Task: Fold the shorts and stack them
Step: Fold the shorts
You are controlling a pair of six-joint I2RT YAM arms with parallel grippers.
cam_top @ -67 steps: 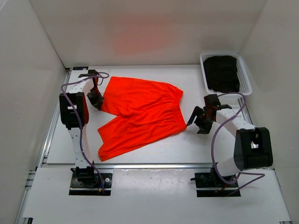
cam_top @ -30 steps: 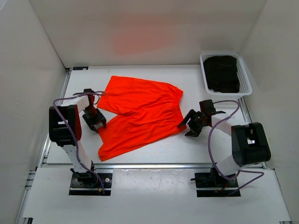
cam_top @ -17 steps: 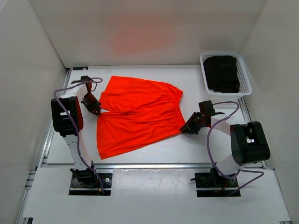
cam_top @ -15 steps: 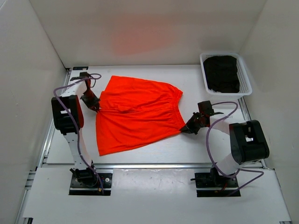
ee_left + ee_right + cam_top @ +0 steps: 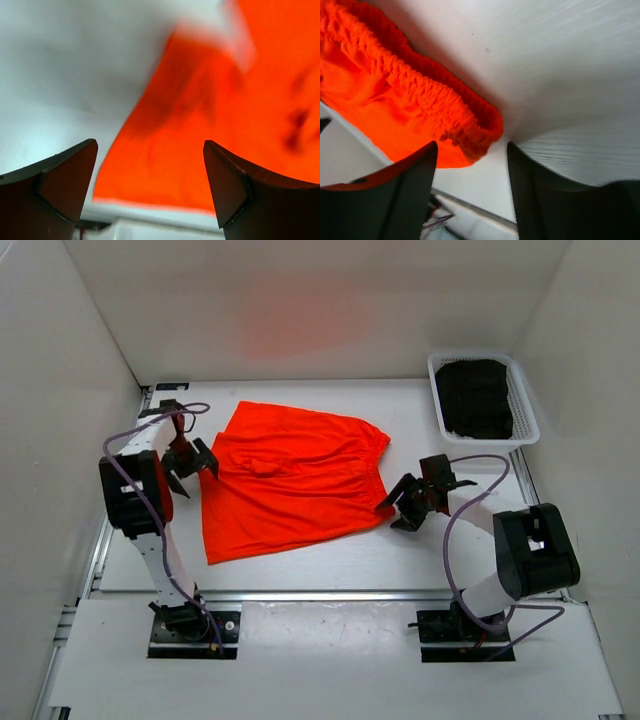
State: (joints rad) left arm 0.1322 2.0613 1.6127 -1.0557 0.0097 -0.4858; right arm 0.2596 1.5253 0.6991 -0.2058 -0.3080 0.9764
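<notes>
Shorts (image 5: pixel 290 490) spread flat on table (image 5: pixel 430 555) between both tools; left tool (image 5: pixel 190 464) released, just beside leg hem (image 5: pixel 150 202); right tool (image 5: pixel 393 512) released, waistband (image 5: pixel 420 95) just ahead.

The shorts (image 5: pixel 285 490) now lie with the near leg drawn against the far leg. The left gripper (image 5: pixel 193 466) and right gripper (image 5: pixel 396 508) have released the fabric, jaws apart.

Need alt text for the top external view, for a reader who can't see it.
Bright orange-red shorts lie on a white table between two robot arms. The left claw is open beside the leg end; the right claw is open at the waistband's near corner. A white basket of dark fabric sits at the far right.
</notes>
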